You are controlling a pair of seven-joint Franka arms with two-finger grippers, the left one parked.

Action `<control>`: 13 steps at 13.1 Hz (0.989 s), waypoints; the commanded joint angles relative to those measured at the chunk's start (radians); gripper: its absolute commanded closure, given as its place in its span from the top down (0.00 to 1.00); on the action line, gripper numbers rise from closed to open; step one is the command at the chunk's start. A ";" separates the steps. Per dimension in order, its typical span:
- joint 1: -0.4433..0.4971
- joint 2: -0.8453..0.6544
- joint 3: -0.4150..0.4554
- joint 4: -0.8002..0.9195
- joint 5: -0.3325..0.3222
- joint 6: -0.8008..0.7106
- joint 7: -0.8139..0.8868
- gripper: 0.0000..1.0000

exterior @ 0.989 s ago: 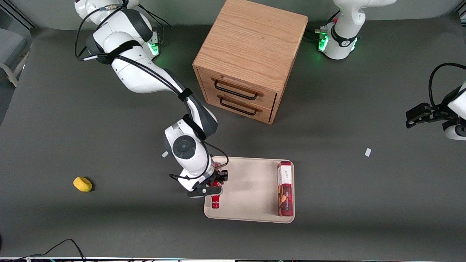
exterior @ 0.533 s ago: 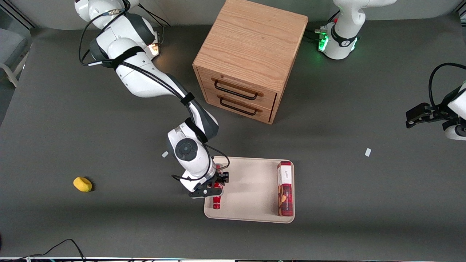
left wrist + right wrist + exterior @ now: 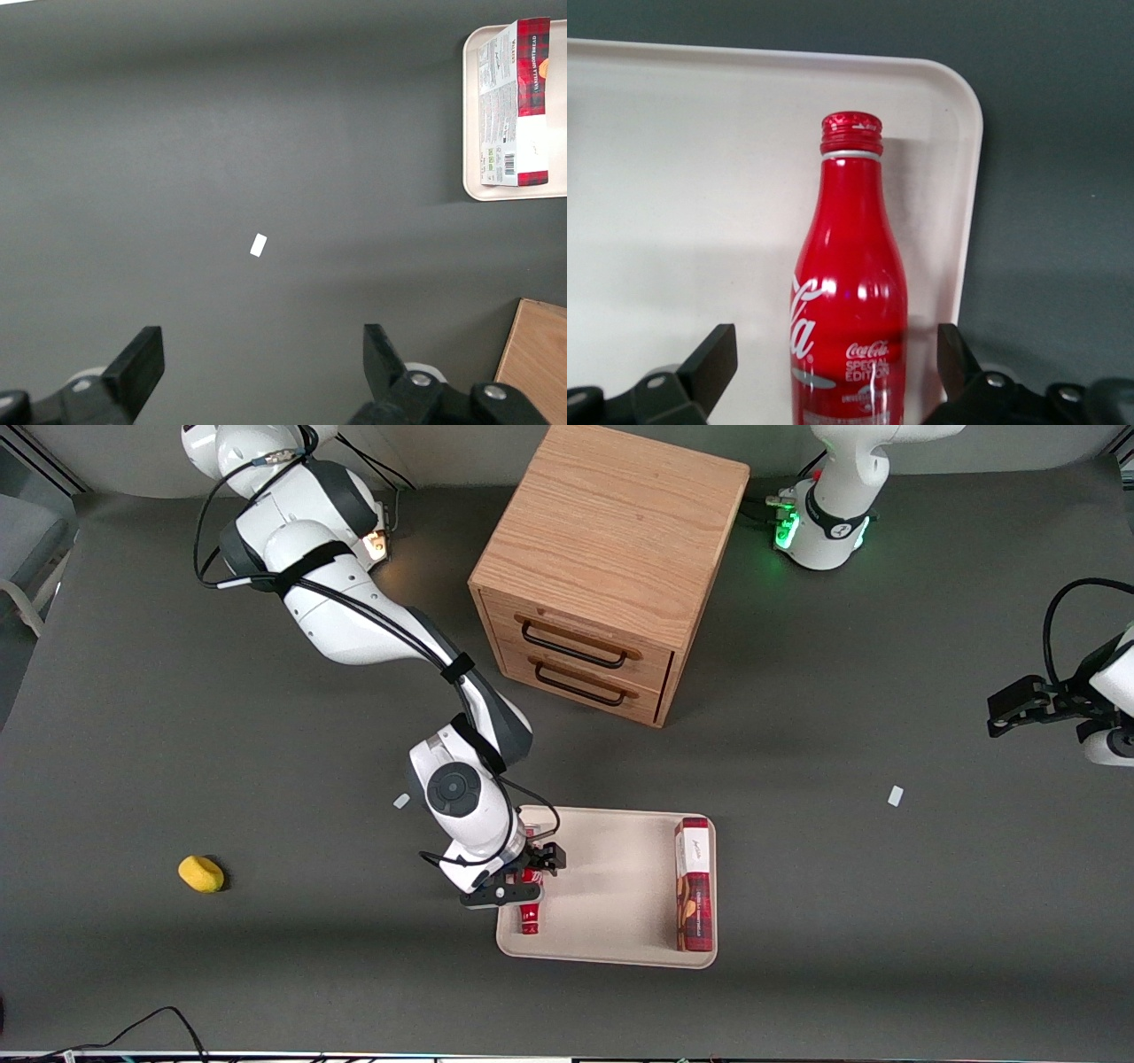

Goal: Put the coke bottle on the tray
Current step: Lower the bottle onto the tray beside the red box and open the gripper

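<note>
The coke bottle [image 3: 530, 914] is a slim red bottle with a red cap and white script. It lies flat on the cream tray [image 3: 611, 877], along the tray's short edge toward the working arm's end, cap pointing toward the front camera. My right gripper [image 3: 524, 875] hangs just above the bottle's body, open, one finger on each side with a gap to the bottle. The right wrist view shows the bottle [image 3: 850, 292] on the tray [image 3: 682, 159] close to a rounded corner, between the spread fingers of the gripper [image 3: 835, 354].
A long red-and-white snack box [image 3: 694, 886] lies on the tray along its edge toward the parked arm's end. A wooden two-drawer cabinet [image 3: 611, 567] stands farther from the front camera. A yellow object [image 3: 201, 873] and white scraps [image 3: 401, 801] [image 3: 896, 795] lie on the dark table.
The gripper's fingers have spread apart and let go of the bottle, which now rests on the tray. The arm has lowered slightly.
</note>
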 commanded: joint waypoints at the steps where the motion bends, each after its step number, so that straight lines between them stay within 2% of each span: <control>1: 0.006 0.005 -0.003 0.026 -0.013 0.003 0.024 1.00; 4: -0.017 -0.098 -0.004 -0.018 -0.013 -0.033 0.018 1.00; 9: -0.127 -0.469 -0.001 -0.336 -0.001 -0.092 0.024 1.00; 11: -0.165 -0.633 -0.003 -0.420 0.049 -0.240 0.011 1.00; 13: -0.188 -0.756 -0.006 -0.433 0.068 -0.451 -0.012 1.00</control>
